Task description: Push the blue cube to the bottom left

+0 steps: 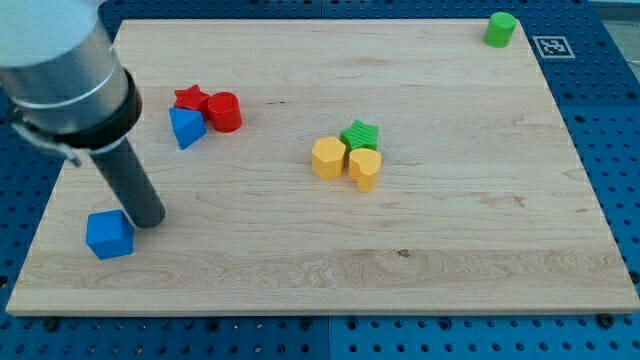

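1. The blue cube [109, 235] is a small, solid bright-blue block with faceted corners.
2. It sits flat on the counter [420, 250], turned slightly askew to the counter's edges.
3. It lies near the counter's bottom-left corner, a little in from the left edge and from the bottom edge.
4. Its upper-right corner is just beside my tip [148, 221], seemingly touching it.

Blue cube [109, 235], saturated blue. Second blue block [186, 127], same shade. Red star [191, 99] and red cylinder [225, 111], matching red. Green star [360, 134] and green cylinder [501, 29], bright green. Two yellow blocks [328, 158] [365, 168], orange-yellow. Board [450, 230]: pale wood, horizontal grain. Table [610, 90]: blue, dotted hole grid. Black-and-white marker [552, 46]. Rod [130, 185] dark grey, silver upper housing [60, 60].
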You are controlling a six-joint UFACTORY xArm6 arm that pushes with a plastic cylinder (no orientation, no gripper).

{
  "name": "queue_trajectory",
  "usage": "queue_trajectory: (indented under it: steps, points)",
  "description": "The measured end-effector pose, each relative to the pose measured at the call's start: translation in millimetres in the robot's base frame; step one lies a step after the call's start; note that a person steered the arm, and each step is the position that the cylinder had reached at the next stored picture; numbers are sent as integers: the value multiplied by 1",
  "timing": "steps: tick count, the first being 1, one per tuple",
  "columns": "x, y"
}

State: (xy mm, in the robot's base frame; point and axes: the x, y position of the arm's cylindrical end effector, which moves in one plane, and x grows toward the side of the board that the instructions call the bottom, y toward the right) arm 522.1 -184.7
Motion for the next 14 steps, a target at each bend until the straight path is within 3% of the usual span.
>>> queue_trajectory:
  steps: [2,4,10,14]
  points:
    - [-5,-25]
    - [18,-17]
    - [33,1]
    - [25,-46]
